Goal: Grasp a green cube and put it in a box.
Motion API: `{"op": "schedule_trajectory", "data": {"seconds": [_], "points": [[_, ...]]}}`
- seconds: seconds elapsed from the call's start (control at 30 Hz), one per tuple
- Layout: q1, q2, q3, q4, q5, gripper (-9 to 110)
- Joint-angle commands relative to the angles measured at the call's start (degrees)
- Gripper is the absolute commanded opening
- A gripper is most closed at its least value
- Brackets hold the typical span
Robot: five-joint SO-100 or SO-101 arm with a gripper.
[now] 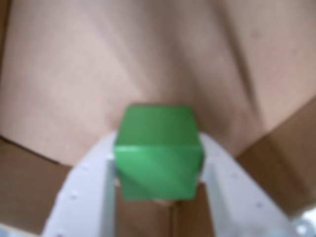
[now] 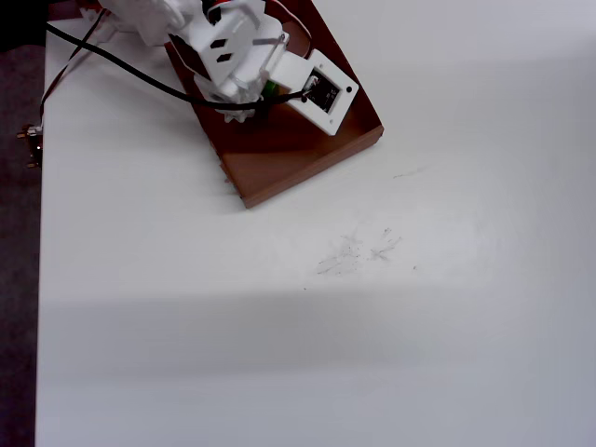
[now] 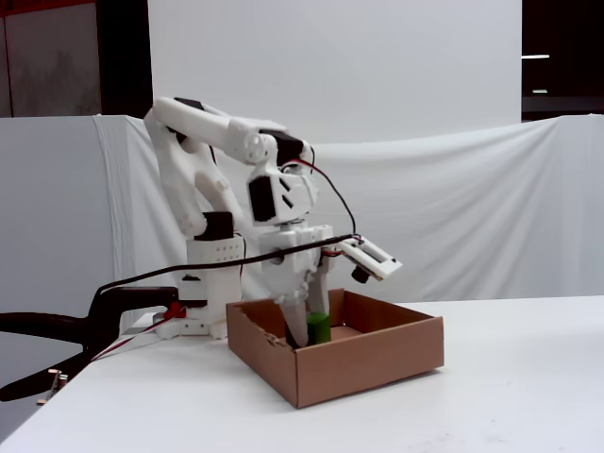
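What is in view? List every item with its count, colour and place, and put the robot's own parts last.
green cube: one, bright green, between the gripper fingers, inside the box.
box: one, brown cardboard, low walls, on the table directly in front of the arm's base in the fixed view.
table: one, white, with faint grey scuff marks near its middle in the overhead view.
backdrop cloth: one, white, hanging behind the table.
clamp: one, black, at the table's left edge in the fixed view.
cable: one, black, running along the arm.
arm: one, white, bent down over the box.
gripper: one, white, shut on the cube.
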Motion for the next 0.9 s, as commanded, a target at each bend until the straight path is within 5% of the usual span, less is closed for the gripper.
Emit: {"op": "schedule_trajectory", "data": {"seconds": [0.0, 0.5, 0.87], "points": [[0.0, 0.44, -0.44, -0.62, 0.26, 18], [4.75, 7.47, -4.04, 1.76, 0.26, 23], [29.79, 30.23, -4.13, 8.79, 6.33, 23]]}}
